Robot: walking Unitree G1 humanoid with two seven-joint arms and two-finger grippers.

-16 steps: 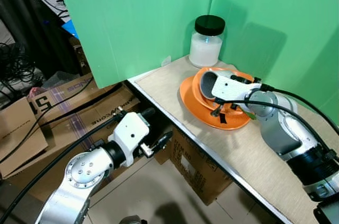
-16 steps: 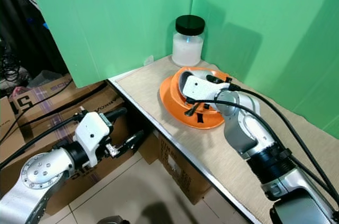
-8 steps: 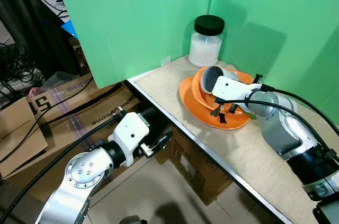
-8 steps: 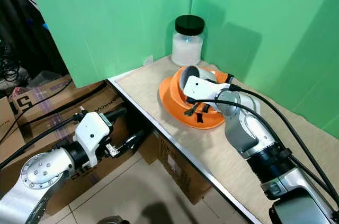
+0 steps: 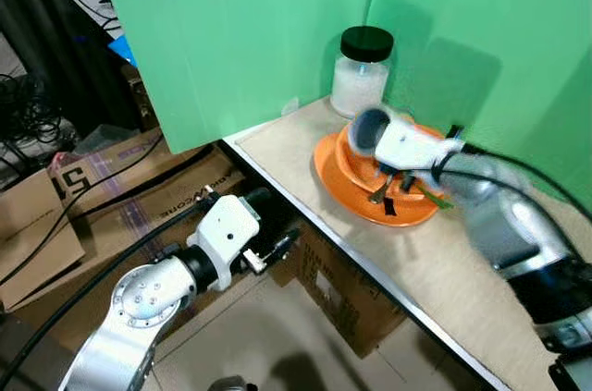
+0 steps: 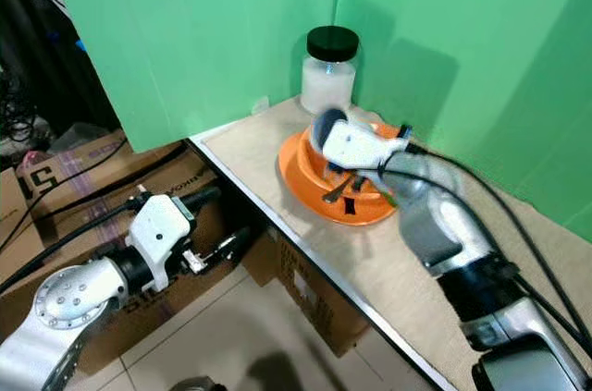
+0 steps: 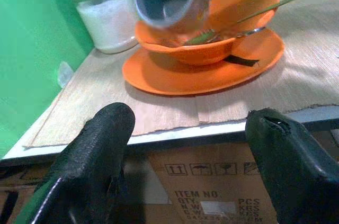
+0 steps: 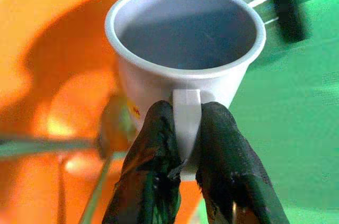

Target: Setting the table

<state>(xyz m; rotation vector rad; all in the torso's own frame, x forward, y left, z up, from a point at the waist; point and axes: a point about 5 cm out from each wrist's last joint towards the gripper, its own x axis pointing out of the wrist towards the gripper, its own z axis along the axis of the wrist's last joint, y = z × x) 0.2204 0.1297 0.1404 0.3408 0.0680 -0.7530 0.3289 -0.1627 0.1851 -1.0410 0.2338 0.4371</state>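
1. The left gripper (image 7: 185, 166) is in front of the bench's (image 5: 435, 271) front edge, fingers apart and holding nothing.
2. The right gripper (image 8: 183, 166) is pinched on the white cup's (image 8: 185, 60) handle, held tilted above the orange bowl (image 7: 212, 49) and plate (image 5: 347, 192); the arm is motion-blurred.
3. A spoon (image 7: 238, 20) lies in the bowl, partly hidden.
4. A jar (image 5: 361, 72) stands at the far corner.

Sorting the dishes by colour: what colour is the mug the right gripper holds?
White mug, pinched by its handle in the right gripper; clearest in the right wrist view.
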